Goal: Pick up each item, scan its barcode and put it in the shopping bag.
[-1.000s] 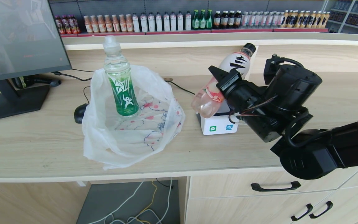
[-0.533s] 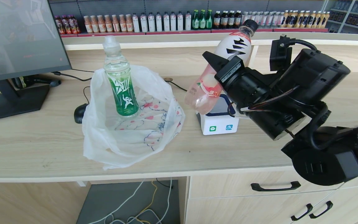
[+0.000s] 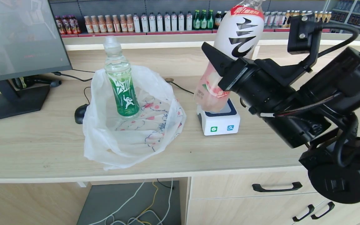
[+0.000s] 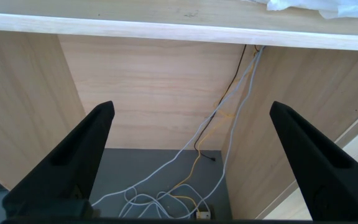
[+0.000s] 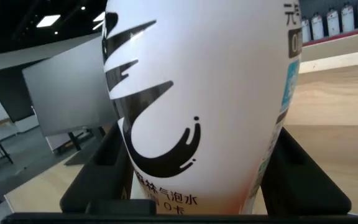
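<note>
My right gripper (image 3: 222,76) is shut on a white-and-pink drink bottle (image 3: 230,53), held nearly upright with its base just above the small white scanner box (image 3: 219,122) on the counter. The bottle's white label with black strokes (image 5: 191,106) sits between the dark fingers (image 5: 98,168) in the right wrist view. A white plastic shopping bag (image 3: 130,125) lies open to the left of the scanner, with a green bottle (image 3: 120,81) standing upright in it. My left gripper (image 4: 191,162) hangs open below the counter edge, in front of a cable recess.
A monitor (image 3: 17,37) on a black stand is at the counter's far left, with a black mouse (image 3: 80,114) beside the bag. Shelves of bottles (image 3: 183,20) line the back wall. Drawers with black handles (image 3: 277,187) sit below the counter at right.
My right arm has risen and swung the bottle from a steep tilt to nearly upright, closer to the camera. The bag and green bottle have not moved.
</note>
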### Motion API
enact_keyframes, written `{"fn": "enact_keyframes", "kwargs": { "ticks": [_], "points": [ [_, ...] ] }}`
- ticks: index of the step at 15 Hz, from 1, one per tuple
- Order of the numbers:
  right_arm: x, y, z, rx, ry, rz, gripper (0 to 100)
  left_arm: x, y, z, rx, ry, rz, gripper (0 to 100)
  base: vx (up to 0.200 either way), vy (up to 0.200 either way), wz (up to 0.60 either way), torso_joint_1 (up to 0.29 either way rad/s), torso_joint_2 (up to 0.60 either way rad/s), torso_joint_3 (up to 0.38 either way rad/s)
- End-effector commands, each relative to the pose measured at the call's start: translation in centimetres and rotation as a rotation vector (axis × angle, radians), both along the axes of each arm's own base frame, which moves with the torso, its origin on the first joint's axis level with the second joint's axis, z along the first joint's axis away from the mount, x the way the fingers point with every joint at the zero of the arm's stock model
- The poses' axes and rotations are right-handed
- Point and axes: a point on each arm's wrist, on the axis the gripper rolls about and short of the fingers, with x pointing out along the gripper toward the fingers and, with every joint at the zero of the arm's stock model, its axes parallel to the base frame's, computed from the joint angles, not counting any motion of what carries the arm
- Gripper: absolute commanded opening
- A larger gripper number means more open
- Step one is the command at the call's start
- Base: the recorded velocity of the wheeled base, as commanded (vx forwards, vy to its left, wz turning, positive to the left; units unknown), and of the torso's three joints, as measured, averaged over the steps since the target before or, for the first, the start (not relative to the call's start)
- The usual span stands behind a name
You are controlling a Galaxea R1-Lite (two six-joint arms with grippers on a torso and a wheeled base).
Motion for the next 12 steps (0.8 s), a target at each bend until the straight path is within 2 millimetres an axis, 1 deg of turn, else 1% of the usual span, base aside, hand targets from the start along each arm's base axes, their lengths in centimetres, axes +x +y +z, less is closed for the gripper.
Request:
{"fn": "enact_keyframes", "kwargs": {
  "ticks": [1,3,4,5,6,7,9,12],
  "points": [
    [-1.5,-0.7,-2.3,-0.099,-0.036,-0.033,0,0.0,0.0,0.0,0.001,-0.001,0.001,100,0.0,0.0,0.0,0.0,0.0,0.0],
    [-2.9,-2.0,-5.7,-0.268,-0.116,-0.122,0,0.0,0.0,0.0,0.001,-0.001,0.001,100,0.0,0.0,0.0,0.0,0.0,0.0],
    [-3.3,-2.3,-6.3,-0.305,-0.11,-0.129,0,0.0,0.0,0.0,0.001,-0.001,0.001,100,0.0,0.0,0.0,0.0,0.0,0.0],
    [-3.8,-2.8,-5.8,-0.304,-0.131,-0.141,0,0.0,0.0,0.0,0.001,-0.001,-0.001,100,0.0,0.0,0.0,0.0,0.0,0.0],
    [-3.5,-2.5,-5.1,-0.287,-0.157,-0.148,0,0.0,0.0,0.0,0.001,-0.001,0.001,100,0.0,0.0,0.0,0.0,0.0,0.0],
    [-3.1,-2.4,-4.8,-0.279,-0.164,-0.157,0,0.0,0.0,0.0,0.001,-0.001,0.001,100,0.0,0.0,0.0,0.0,0.0,0.0],
    [-2.5,-2.0,-4.5,-0.287,-0.193,-0.168,0,0.0,0.0,0.0,0.001,-0.001,0.001,100,0.0,0.0,0.0,0.0,0.0,0.0],
    [-2.3,-1.7,-4.5,-0.3,-0.208,-0.183,0,0.0,0.0,0.0,0.001,-0.001,0.001,100,0.0,0.0,0.0,0.0,0.0,0.0]
  ]
}}
